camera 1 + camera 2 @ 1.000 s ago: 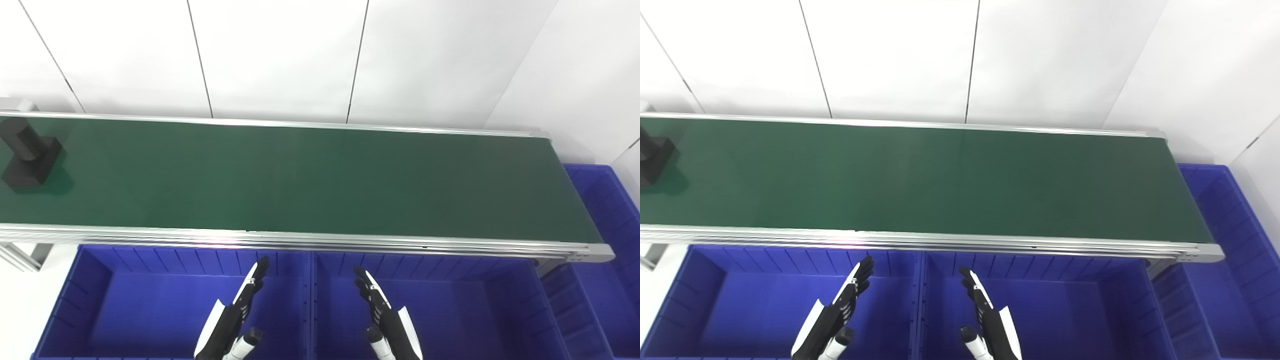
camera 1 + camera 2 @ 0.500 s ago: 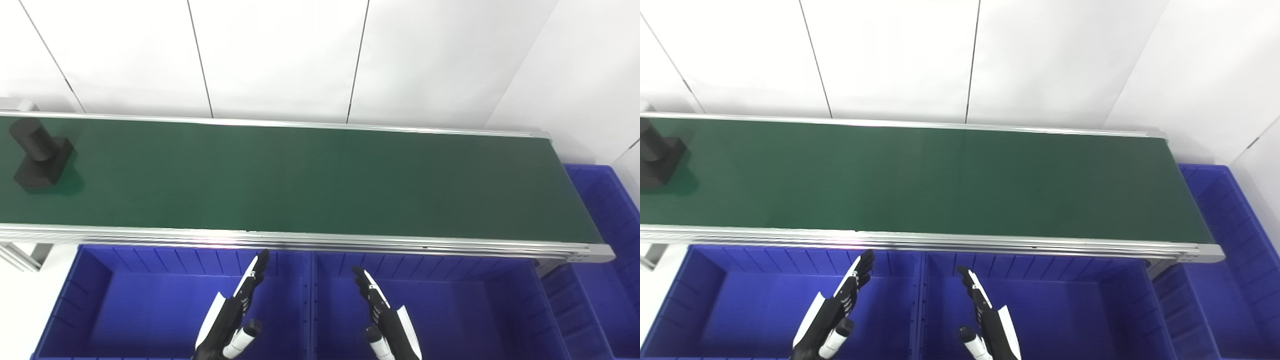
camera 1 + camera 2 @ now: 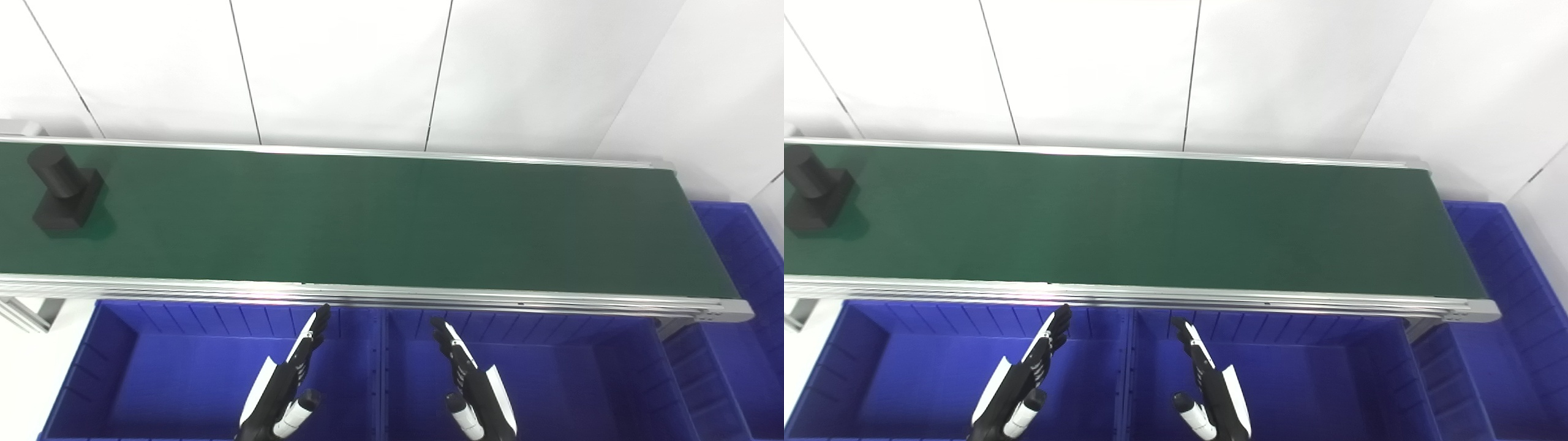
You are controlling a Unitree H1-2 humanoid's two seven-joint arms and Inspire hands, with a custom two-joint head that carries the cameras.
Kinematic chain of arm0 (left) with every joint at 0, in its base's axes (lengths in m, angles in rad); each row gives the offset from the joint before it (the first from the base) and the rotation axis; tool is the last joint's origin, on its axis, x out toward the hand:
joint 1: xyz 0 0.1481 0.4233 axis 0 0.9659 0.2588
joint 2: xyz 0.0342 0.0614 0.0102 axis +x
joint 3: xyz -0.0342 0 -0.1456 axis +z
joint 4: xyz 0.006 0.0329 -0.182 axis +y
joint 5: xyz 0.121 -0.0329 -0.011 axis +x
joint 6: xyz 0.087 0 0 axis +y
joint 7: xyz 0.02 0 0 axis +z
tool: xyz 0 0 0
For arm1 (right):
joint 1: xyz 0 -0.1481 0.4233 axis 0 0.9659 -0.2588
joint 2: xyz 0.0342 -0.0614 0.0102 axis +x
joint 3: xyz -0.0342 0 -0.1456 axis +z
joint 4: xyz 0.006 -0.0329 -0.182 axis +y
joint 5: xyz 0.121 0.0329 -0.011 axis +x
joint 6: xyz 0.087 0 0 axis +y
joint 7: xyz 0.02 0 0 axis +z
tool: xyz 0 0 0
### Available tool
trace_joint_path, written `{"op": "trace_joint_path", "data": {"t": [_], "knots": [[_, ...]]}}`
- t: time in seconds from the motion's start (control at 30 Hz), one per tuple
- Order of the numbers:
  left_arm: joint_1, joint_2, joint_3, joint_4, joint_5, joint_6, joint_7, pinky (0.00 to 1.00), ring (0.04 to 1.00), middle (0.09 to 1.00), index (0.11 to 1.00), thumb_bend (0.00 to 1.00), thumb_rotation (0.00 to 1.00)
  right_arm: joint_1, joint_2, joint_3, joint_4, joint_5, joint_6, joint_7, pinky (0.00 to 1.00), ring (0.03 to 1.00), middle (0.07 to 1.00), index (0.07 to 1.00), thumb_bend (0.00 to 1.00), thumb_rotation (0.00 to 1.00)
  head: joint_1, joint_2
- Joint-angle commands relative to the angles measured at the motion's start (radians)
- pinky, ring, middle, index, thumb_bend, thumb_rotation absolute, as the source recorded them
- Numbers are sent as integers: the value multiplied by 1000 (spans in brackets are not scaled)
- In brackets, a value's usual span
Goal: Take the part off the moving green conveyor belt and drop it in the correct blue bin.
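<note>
The black part (image 3: 66, 191) stands at the far left of the green conveyor belt (image 3: 392, 220) in view, the long stretch to its right bare. Left hand (image 3: 288, 383) and right hand (image 3: 471, 386) hover empty, fingers spread, over the blue bins (image 3: 153, 380) just below the belt's near rail.

Both head cameras look steeply down from above the near side, facing the wall (image 3: 343, 61), taking in the belt up to its right end (the right view sits slightly rightward), with bins (image 3: 1286, 380) along the frame's bottom.
</note>
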Motion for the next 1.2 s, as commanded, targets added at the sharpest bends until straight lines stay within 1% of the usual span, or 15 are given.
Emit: {"op": "trace_joint_path", "data": {"t": [0.0, 0.17, 0.4, 0.53, 0.83, 1.17], "knots": [[-8, -1, -6, -13, -4, -43, 7, 1000, 1000, 1000, 1000, 800, 1000, -3, 5, 2, -19, 2, -61, -6, 956, 960, 985, 937, 926, 980, 1, 0], [-5, 0, -6, -16, -7, -41, 3, 1000, 1000, 1000, 1000, 806, 1000, -6, 1, 4, -21, 9, -61, -1, 968, 969, 993, 939, 929, 974, 3, -1], [-2, 2, -7, -20, -3, -43, 8, 999, 1000, 1000, 1000, 809, 1000, -5, 2, 7, -23, 4, -62, -5, 961, 964, 990, 938, 936, 969, 1, -3], [7, 7, -5, -37, 4, -41, 8, 1000, 1000, 1000, 1000, 820, 1000, -6, 2, 10, -26, 3, -62, -7, 965, 969, 991, 941, 938, 974, 5, -3], [23, 5, 5, -60, -2, -37, 9, 1000, 1000, 1000, 1000, 786, 1000, -7, 0, 10, -29, 9, -61, -2, 965, 967, 990, 944, 935, 976, 6, -4], [25, 2, 5, -69, 1, -32, 8, 1000, 1000, 1000, 1000, 794, 1000, -7, -4, 17, -33, 13, -62, -4, 975, 971, 991, 951, 930, 980, 8, -1]]}}
